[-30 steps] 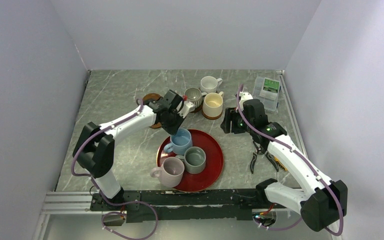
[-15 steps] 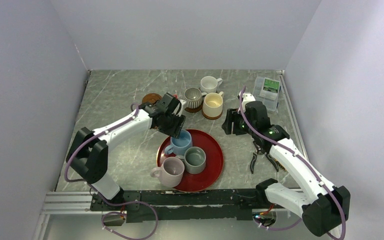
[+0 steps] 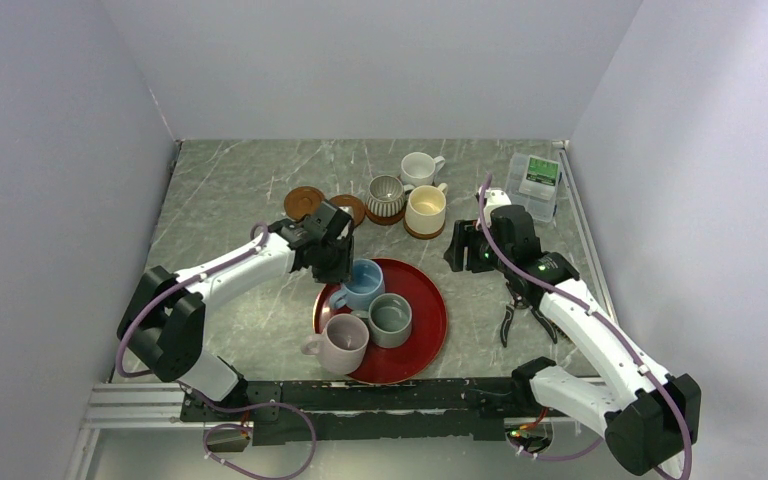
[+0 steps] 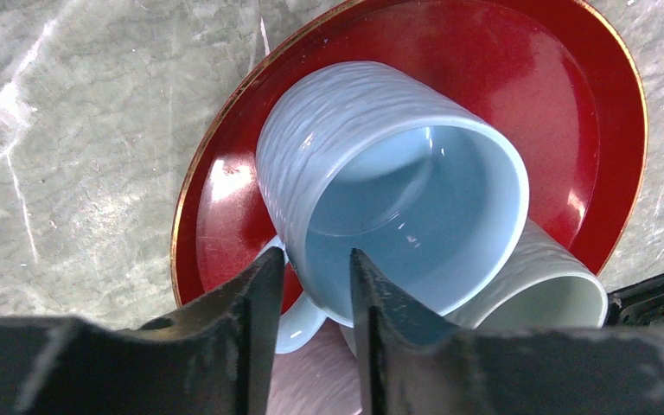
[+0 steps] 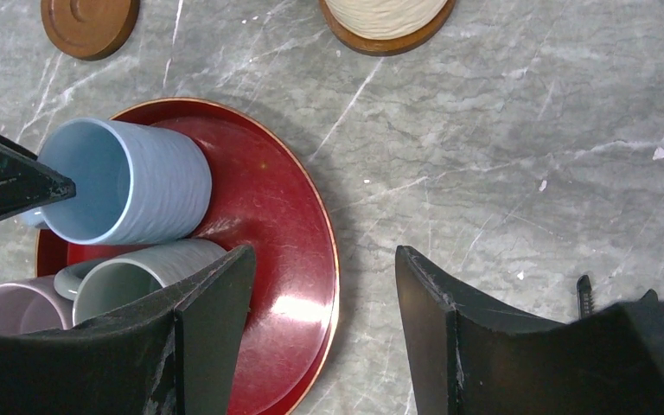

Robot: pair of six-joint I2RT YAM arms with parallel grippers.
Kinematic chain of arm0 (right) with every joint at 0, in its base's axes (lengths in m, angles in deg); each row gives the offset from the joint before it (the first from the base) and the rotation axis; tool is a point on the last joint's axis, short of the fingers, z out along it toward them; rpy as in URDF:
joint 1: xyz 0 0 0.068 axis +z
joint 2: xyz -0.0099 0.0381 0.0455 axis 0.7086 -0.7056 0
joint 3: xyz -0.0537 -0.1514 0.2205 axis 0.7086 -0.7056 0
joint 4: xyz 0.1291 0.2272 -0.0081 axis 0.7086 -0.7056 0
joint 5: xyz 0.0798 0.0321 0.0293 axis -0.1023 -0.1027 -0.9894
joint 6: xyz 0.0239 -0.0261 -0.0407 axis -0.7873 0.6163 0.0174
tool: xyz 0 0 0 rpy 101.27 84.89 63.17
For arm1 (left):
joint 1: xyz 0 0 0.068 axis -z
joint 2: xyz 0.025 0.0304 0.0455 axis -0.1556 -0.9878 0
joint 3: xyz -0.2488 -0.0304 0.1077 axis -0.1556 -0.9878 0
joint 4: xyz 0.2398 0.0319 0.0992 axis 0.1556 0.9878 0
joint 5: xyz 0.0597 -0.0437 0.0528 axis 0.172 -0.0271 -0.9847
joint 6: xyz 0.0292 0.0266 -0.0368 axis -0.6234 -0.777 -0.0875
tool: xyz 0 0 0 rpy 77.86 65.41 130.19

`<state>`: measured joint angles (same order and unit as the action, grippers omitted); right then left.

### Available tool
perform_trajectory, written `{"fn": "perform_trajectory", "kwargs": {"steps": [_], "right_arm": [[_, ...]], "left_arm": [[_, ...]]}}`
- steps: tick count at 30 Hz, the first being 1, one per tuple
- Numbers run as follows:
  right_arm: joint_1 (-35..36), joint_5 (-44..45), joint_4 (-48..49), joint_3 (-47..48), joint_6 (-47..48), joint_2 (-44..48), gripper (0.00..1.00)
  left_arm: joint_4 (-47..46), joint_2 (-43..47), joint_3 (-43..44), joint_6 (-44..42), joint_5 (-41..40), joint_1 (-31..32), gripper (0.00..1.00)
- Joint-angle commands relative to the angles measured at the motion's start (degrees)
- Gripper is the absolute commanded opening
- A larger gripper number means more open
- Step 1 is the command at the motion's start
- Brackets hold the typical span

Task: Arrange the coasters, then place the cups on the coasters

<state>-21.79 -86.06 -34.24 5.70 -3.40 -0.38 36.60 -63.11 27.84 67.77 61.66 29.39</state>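
The table (image 3: 230,190) is filling the middle of the top view, grey and veined. The left arm (image 3: 240,265) is reaching from the lower left toward the centre. The left gripper (image 4: 311,259) is hanging over the upper-left edge of the tray (image 3: 430,310). Its jaws are standing partly open with a narrow gap. One finger is sitting outside the wall of the blue cup (image 3: 365,280), by the handle, and the other is over its inside. Whether either finger is touching the rim, I cannot tell. The right arm (image 3: 590,325) is running up the right side. The right gripper (image 5: 324,252) is hovering over bare table just right of the tray, jaws spread wide and holding nothing.

The red tray is lying at centre, carrying three cups. The blue one is standing at its upper left, the green cup (image 3: 392,318) is in the middle, and the lilac cup (image 3: 342,340) is at lower left, all close together. A clear box (image 3: 535,180) is sitting at the upper right.

Above the tray, the ribbed cup (image 3: 387,192) and the cream cup (image 3: 426,208) are each standing on a coaster. The white cup (image 3: 418,166) is standing just behind them. Two more coasters are lying at upper centre-left: a bare coaster (image 3: 304,201) and a second coaster (image 3: 352,207), partly hidden behind the left gripper. Black pliers (image 3: 508,318) are lying at the right, partly under the right arm.
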Motion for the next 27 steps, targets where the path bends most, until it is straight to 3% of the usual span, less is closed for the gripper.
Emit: {"fn": "perform_trajectory", "kwargs": {"steps": [1,6,14,27], "right_arm": [[0.0,1.0,0.8,-0.2,-0.4,1.4,0.65],[0.0,2.2,0.1,0.1,0.0,1.3,0.65],[0.0,3.9,-0.1,0.6,-0.1,1.6,0.64],[0.1,8.1,-1.0,0.3,1.1,8.1,0.69]], "left_arm": [[-0.6,-1.2,1.6,1.3,-1.2,0.3,0.36],[1.0,-2.1,2.5,0.0,-1.7,0.8,0.3],[3.5,-3.4,6.5,-3.0,-4.5,2.3,0.03],[8.7,-1.2,16.6,-12.5,-9.0,2.7,0.03]]}}
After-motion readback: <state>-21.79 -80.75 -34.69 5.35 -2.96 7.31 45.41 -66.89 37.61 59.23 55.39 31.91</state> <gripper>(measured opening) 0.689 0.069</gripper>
